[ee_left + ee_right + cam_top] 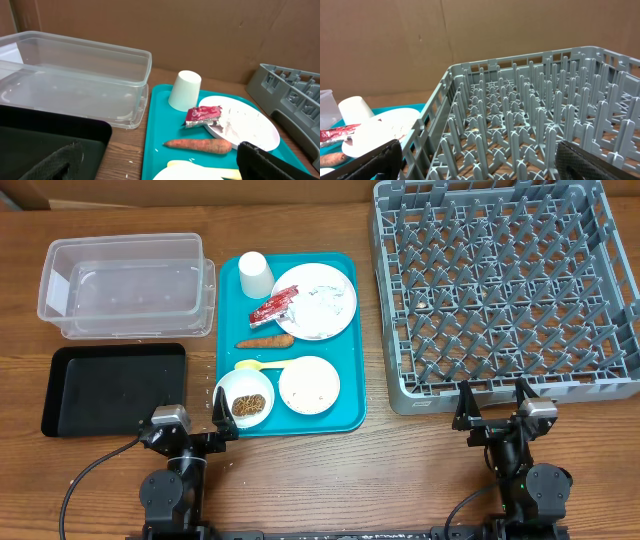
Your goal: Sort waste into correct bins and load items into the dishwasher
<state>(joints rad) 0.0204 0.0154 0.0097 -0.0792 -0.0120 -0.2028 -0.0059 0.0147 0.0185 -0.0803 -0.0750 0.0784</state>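
On the teal tray (232,320) lie a white cup (254,275), a pale plate (335,315) with smears of food (318,309) and a red-and-white wrapper (272,309), a carrot piece (264,340), a yellow spoon (258,364), a bowl with brown bits (245,401) and a bowl with rice (309,385). The clear tub (128,285) and black tray (113,387) sit at left. The grey dish rack (505,285) is at right. My left gripper (188,427) is open and empty near the tray's front left corner. My right gripper (496,408) is open and empty before the rack.
Brown cardboard walls stand behind the table. In the left wrist view the cup (184,90), wrapper (203,116) and carrot (198,145) lie ahead of the fingers. The right wrist view faces the rack's pegs (530,115). Loose rice grains lie on the wood.
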